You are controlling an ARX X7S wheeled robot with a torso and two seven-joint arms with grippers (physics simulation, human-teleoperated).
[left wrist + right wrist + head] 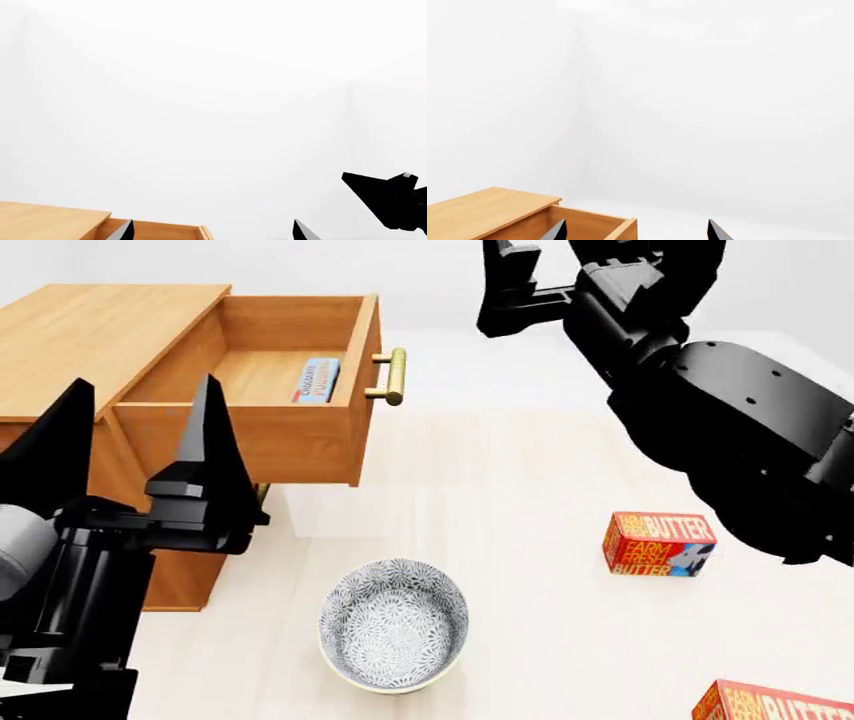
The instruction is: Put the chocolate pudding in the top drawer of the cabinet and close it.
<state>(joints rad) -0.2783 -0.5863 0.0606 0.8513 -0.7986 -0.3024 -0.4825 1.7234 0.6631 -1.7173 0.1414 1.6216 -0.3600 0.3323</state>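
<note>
The pudding (318, 379) already lies flat inside the open top drawer (287, 430) of the cabinet (94, 325), so what is left is to shut it: I would set an end effector squarely against the drawer front beside the brass handle (388, 377) and push straight in, without skewing it. Only the head view shows the pudding, the handle, the bowl (394, 625) and 2 butter boxes (658, 544); there the left end effector (134, 465) stands spread and empty beside the cabinet, while the wrist views show just the cabinet top, the drawer's rim and, for the right end effector (637, 230), 2 parted tips holding nothing.

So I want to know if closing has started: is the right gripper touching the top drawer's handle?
Apart. In the head view the right gripper hangs above and beside the brass handle, with bare background plainly between them.
</note>
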